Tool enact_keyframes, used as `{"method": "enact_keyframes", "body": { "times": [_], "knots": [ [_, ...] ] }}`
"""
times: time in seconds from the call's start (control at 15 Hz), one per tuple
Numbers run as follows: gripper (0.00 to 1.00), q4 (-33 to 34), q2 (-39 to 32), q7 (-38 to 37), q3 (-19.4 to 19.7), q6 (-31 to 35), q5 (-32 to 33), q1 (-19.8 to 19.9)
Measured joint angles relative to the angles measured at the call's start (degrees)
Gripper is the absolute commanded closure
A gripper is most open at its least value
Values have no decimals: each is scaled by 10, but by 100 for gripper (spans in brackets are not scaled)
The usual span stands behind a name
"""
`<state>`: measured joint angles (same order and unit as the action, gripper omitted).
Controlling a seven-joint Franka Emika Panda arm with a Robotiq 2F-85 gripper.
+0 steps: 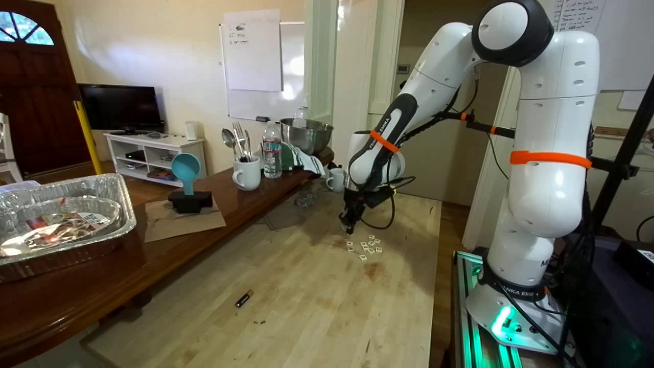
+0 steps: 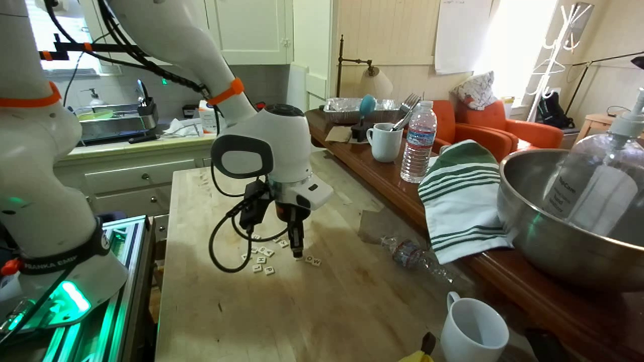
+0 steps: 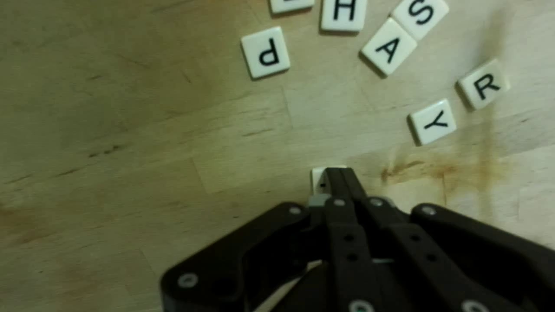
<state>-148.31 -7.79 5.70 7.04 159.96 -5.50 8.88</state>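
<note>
Cream walls [image 1: 173,56], dark wooden door [image 1: 30,97] with bright fan-shaped window [image 1: 24,24], white TV stand [image 1: 176,141], orange armchairs [image 2: 533,133].

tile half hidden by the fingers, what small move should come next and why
Probably a gentle nudge of the half-hidden tile toward the O tile. The fingers are closed together and partly cover it in the wrist view, which suits pushing better than gripping, and in an exterior view the W tile sits right beside the O. Finger contact is unclear.
</note>
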Motion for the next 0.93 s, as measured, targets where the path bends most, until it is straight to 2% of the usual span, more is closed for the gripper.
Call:
{"method": "enact_keyframes", "body": {
  "times": [0.4,0.93],
  "knots": [
    [100,1,-1,-55,0,0,-19,0],
    [100,3,-2,-85,0,0,-44,0]
  ]
}}
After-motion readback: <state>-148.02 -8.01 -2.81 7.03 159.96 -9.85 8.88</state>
